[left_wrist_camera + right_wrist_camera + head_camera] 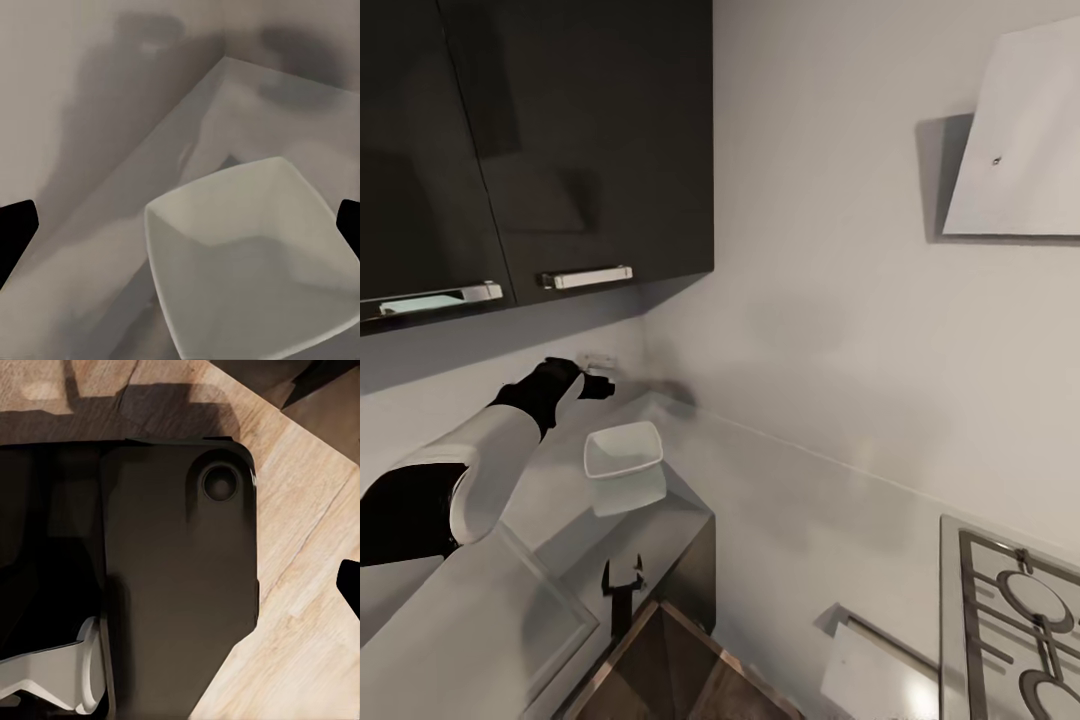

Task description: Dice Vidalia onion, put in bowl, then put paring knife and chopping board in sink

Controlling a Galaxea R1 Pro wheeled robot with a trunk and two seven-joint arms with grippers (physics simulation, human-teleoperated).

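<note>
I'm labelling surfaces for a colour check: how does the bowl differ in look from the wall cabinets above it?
The bowl is white and matte-looking; the upper cabinets are glossy black with faint reflections. The bowl is a small, open, squarish dish with rounded corners; the cabinets are large flat doors with silver bar handles. The bowl sits on the grey countertop; the cabinets hang on the wall. Both have roughly rectangular outlines.

**Around the kitchen corner**

Glossy black upper cabinets (pixel 530 140) with chrome handles (pixel 586 277) hang high on the pale wall. A slanted white extractor hood (pixel 1015 140) sits above a hob (pixel 1015 625). Light wood floor (pixel 300 607) lies below.
</note>
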